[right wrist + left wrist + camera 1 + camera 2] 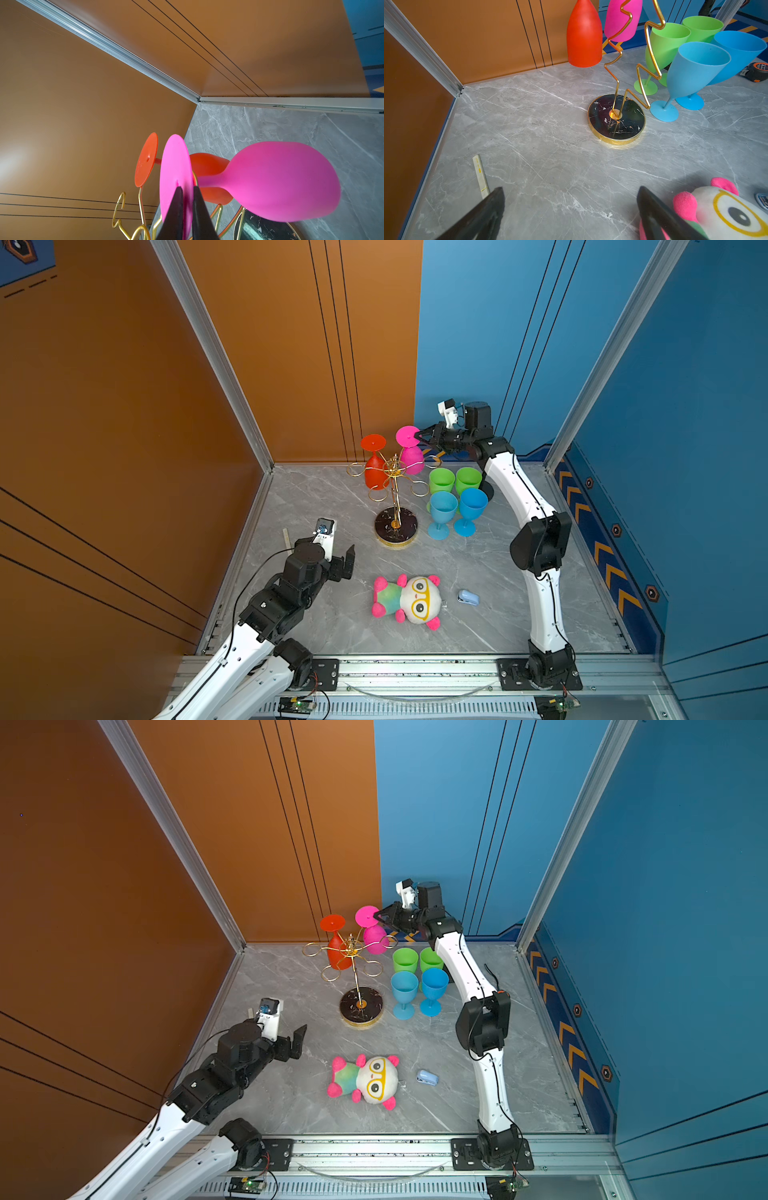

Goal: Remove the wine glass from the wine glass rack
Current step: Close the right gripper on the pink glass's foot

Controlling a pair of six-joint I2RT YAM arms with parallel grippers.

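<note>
Right gripper [188, 188] pinches the foot disc of the pink wine glass [411, 459] — it hangs upside down on the wine glass rack [395, 526], beside a red glass [376, 475]. Green glasses [441, 480] and blue glasses [443, 506] stand near. Left gripper [571, 193] gapes wide — empty, above the table [478, 572].

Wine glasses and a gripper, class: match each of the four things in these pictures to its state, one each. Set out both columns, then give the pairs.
Things:
1. pink wine glass
2. red wine glass
3. blue wine glasses
4. left gripper

States:
a. open, holding nothing
b. upright on the table
c. hanging upside down on the wine glass rack, untouched
d. foot pinched by the right gripper

Pairs: 1-d, 2-c, 3-b, 4-a
</note>
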